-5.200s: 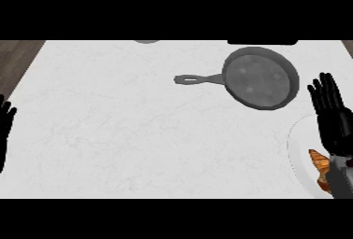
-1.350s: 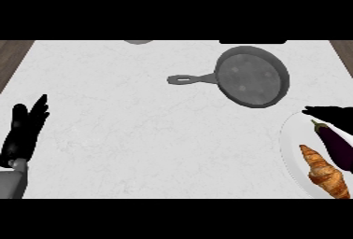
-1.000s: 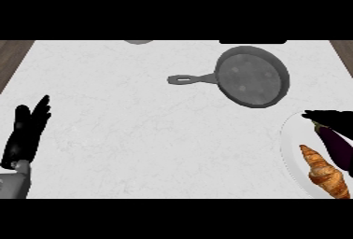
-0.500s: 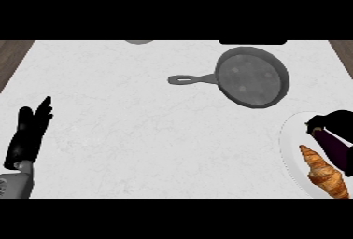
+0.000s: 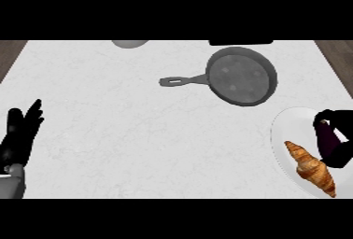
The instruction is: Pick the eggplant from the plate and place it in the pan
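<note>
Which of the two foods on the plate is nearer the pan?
The dark purple eggplant, on the plate's far side; the golden croissant lies nearer the robot.

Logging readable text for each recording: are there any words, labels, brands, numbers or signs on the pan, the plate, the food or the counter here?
None: no text shows anywhere in the head view.
The pan, plate, croissant, eggplant and counter carry no lettering or marks.

Matt dark metal pan (image 5: 243, 75), white marbled counter (image 5: 138, 126), glossy eggplant (image 5: 332, 145)
</note>
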